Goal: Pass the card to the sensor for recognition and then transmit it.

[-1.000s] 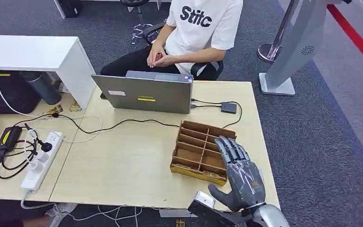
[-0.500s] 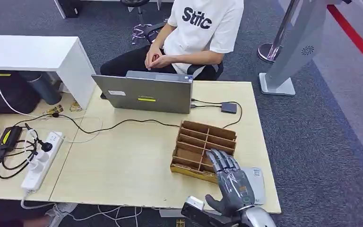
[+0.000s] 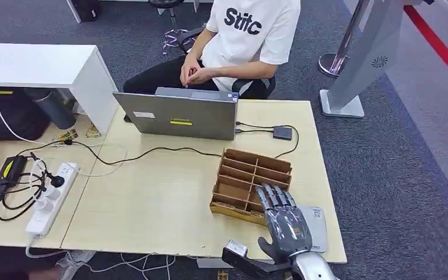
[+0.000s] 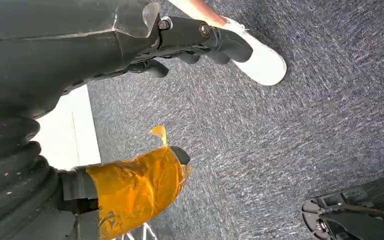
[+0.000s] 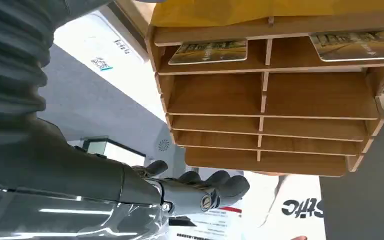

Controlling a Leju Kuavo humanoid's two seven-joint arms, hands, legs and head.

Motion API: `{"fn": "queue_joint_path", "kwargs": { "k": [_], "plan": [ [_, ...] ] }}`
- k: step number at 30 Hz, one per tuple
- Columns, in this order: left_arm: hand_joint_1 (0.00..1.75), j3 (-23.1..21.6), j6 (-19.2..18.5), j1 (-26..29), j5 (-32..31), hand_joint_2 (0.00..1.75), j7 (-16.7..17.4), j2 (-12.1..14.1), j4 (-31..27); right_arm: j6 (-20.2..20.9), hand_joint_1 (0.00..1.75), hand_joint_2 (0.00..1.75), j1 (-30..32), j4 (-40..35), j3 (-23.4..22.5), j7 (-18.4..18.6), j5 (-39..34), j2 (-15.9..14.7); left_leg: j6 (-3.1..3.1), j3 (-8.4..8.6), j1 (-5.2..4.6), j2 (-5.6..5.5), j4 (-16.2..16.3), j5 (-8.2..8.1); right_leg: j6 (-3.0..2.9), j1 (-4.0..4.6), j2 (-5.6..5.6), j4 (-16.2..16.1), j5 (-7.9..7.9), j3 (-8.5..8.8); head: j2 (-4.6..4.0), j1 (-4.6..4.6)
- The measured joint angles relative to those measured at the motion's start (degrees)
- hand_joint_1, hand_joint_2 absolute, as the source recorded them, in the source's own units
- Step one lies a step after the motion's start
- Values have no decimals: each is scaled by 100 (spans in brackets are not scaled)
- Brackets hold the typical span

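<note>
Wooden, slotted card organiser (image 3: 251, 185) sits within our reach; our right hand (image 3: 284, 224) hovers over it, fingers spread, apparently empty, poised to pick a card (image 5: 207, 51).

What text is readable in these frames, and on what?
"Stitc": black lettering on the person's white T-shirt; partly visible in the right wrist view too.
Laptop yellow and white stickers: too small to read.
White device beside the right hand, label and code: too blurred.
Cards in the wooden organizer: unreadable print.

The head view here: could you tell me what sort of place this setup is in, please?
Probably an office or lab test area: grey carpet, a desk with a laptop and power strip, and a person seated behind it.
</note>
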Motion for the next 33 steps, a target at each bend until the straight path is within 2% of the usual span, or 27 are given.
{"fn": "queue_joint_path", "kwargs": {
  "k": [21, 23, 26, 33],
  "plan": [
    [0, -22, 24, -23, 0, 175, 7, 20, 4, 48, 0, 175, -203, 278, 42, -13, 203, -2, 0, 0, 0, 0, 0, 0, 0, 0, 0, 0, 0, 0, 0, -2],
    [0, -55, 28, -25, 0, 175, 7, 28, 9, 324, 0, 175, -274, 310, 37, -147, 238, 18, 0, -1, 0, 2, 0, 0, -2, 0, 1, 1, 2, 0, 0, 0],
    [0, -94, 42, -59, 0, 175, 7, 46, 26, 687, 0, 175, -476, 352, -66, -376, 363, 208, -4, 1, 0, 3, 0, 3, -4, 0, 3, 1, 3, -1, 0, 0],
    [0, -109, 55, -85, 0, 175, 7, 77, 72, 785, 0, 175, -631, 474, -256, -536, 415, 457, -3, 0, 1, 1, 0, 6, -5, 1, 2, 2, 4, 0, 0, 0]
  ]
}}
